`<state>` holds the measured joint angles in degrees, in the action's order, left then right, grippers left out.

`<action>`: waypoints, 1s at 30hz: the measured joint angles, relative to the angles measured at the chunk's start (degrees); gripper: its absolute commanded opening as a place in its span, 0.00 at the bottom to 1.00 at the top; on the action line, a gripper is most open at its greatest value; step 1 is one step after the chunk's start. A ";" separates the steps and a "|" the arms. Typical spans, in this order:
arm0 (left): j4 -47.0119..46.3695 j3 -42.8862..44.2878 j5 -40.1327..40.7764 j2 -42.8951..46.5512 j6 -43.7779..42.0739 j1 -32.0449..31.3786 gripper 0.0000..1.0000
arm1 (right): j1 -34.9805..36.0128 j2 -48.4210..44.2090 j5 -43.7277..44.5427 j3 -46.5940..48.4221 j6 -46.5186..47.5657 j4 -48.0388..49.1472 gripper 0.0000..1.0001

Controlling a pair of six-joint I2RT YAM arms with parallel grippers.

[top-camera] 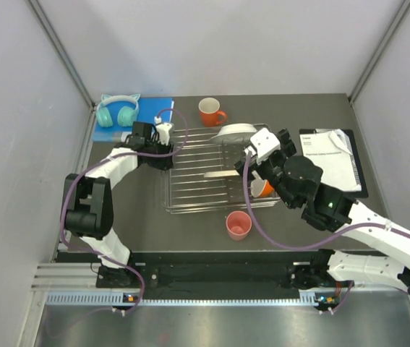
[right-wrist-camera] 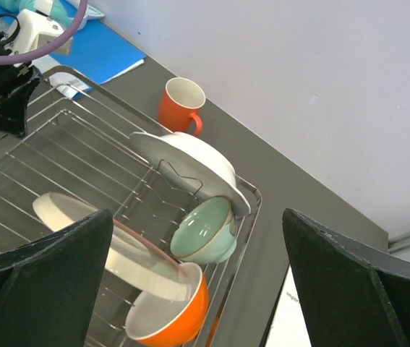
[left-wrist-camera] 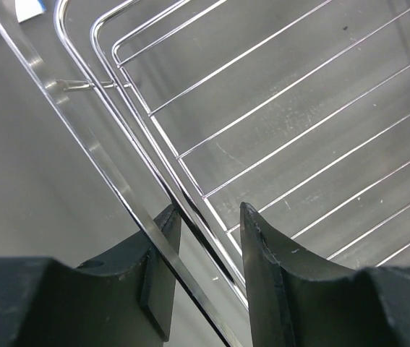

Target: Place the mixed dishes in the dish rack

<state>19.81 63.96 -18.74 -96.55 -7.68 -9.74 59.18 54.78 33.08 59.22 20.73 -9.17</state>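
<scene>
Top external view puts the pink cup [top-camera: 238, 225] nearest. It stands upright on the table [top-camera: 154, 231] between the near edge and the dish rack [top-camera: 190, 184], a little apart from the rack's near rim. The rack lies at the middle of the table. The right wrist view shows what it carries at its right end: the white-inside orange bowl [right-wrist-camera: 168, 318] on the near side, the pink-and-cream sprig plate [right-wrist-camera: 143, 271] lying partly over it, the mint-green bowl [right-wrist-camera: 203, 230] tipped on its side beyond them, and the white plate [right-wrist-camera: 190, 163] leaning at the rack's far right corner. The right claw [right-wrist-camera: 197, 217] hangs above these dishes, its jaws wide and with nothing between them. The left claw [left-wrist-camera: 205, 246] is at the rack's left rim. Its jaws are narrow with the rim wires between them, and it looks to be gripping the rim, I think to shift the rack. Farthest, the orange handled mug [top-camera: 210, 111] stands upright near the far edge of the table, just beyond the rack. In my judgement four of the six dishes are loaded and the step in hand is shifting the rack by its left rim. The next to be loaded is the cup or the mug; which one I cannot tell. Loading either calls for the right claw to leave the rack, come down astride the wall of the vessel, close, lift it over the raised rim and set it in the free left part without knocking the plates.
</scene>
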 measured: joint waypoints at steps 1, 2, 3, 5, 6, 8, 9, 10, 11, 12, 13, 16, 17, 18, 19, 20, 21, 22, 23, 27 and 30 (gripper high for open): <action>0.07 -0.02 0.20 0.07 -0.15 -0.31 0.42 | -0.15 0.07 -0.11 0.00 -0.13 0.00 1.00; 0.11 -0.02 0.26 0.07 -0.37 -0.61 0.42 | -0.31 0.13 -0.15 0.00 -0.31 -0.02 1.00; 0.13 -0.02 0.22 0.07 -0.61 -0.87 0.42 | -0.52 0.20 -0.17 0.00 -0.44 0.00 1.00; 0.48 -0.02 0.22 0.09 -1.55 -1.62 0.42 | -0.76 0.31 -0.22 0.00 -0.55 -0.02 1.00; 0.85 -0.02 0.24 0.17 -1.84 -2.01 0.42 | -0.85 0.42 -0.22 0.00 -0.70 -0.02 1.00; 1.36 -0.02 0.24 0.37 -1.99 -2.73 0.43 | -0.94 0.61 -0.28 0.00 -0.90 -0.07 1.00; 1.55 -0.02 0.22 0.46 -2.10 -3.17 0.43 | -0.98 0.76 -0.35 0.00 -0.96 -0.02 1.00; 1.64 -0.04 0.17 0.50 -2.16 -3.43 0.45 | -1.05 0.90 -0.39 0.00 -0.98 -0.07 1.00; 1.90 -0.04 0.00 0.57 -2.43 -3.76 0.49 | -1.22 1.05 -0.46 0.00 -1.01 -0.13 1.00; 2.19 -0.20 -0.28 0.72 -2.75 -4.02 0.54 | -1.31 1.18 -0.52 0.00 -1.05 -0.13 1.00; 2.75 -0.52 -0.96 1.09 -3.28 -4.13 0.67 | -1.44 1.33 -0.61 0.00 -1.05 -0.20 0.99; 5.46 -1.53 -2.51 2.21 -4.57 -4.81 0.73 | -1.88 1.90 -1.03 0.00 -1.11 -0.20 1.00; 7.04 -1.79 -2.89 2.60 -4.79 -5.22 0.76 | -2.05 2.12 -1.29 0.00 -1.29 -0.20 1.00; 8.22 -1.86 -2.93 2.84 -5.11 -5.55 0.79 | -2.21 2.36 -1.40 0.00 -1.42 -0.20 1.00; 8.87 -1.86 -2.78 3.10 -5.53 -5.84 0.81 | -2.45 2.64 -1.62 0.00 -1.53 -0.20 1.00; 9.20 -1.86 -2.47 3.45 -5.75 -5.99 0.84 | -2.62 2.86 -1.81 0.00 -1.64 -0.17 1.00; 9.35 -1.86 -2.03 3.82 -5.90 -6.05 0.85 | -2.82 3.10 -1.92 0.00 -1.86 -0.20 1.00; 9.33 -1.86 -1.20 4.46 -5.99 -6.05 0.86 | -3.04 3.37 -2.19 0.00 -1.99 -0.20 1.00; 9.25 -1.86 -0.59 4.92 -6.05 -6.05 0.87 | -3.23 3.54 -2.34 0.00 -2.16 -0.13 1.00; 8.31 -0.85 3.69 5.99 -5.95 -5.70 0.92 | -4.22 4.59 -2.97 0.00 -3.17 -0.11 1.00; 8.50 3.76 5.79 4.94 -5.62 -5.42 0.94 | -4.92 5.62 -3.17 -0.02 -4.13 -0.09 1.00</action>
<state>28.32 67.72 -12.95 -91.61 -13.30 -15.16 54.26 60.40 29.91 59.20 16.60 -9.26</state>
